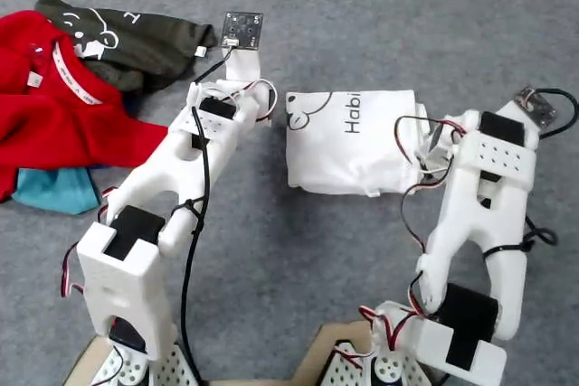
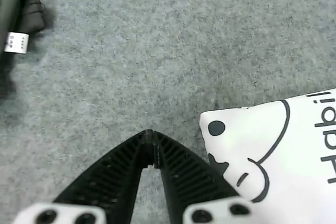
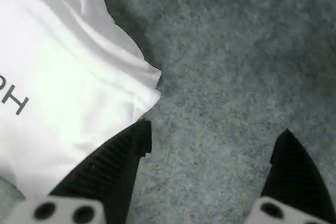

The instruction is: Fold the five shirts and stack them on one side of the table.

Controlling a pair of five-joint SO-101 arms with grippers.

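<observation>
A folded white shirt [image 1: 348, 142] with a cartoon bear face and black lettering lies in the middle of a grey felt-covered table [image 1: 380, 24], between two white robot arms. The left gripper [image 2: 148, 139] hovers low over the table just beside the shirt's bear-face edge, its black fingers pressed together at the tips and holding nothing. The right gripper [image 3: 214, 132] sits at the opposite edge of the shirt with its fingers spread wide and empty; one finger [image 3: 123, 153] hovers above the shirt's loose corner, the other stands over bare felt. At the far left side of the table, a red shirt [image 1: 54, 106], a dark olive shirt [image 1: 136, 38] and a teal shirt [image 1: 54, 189] lie unfolded in an overlapping heap.
</observation>
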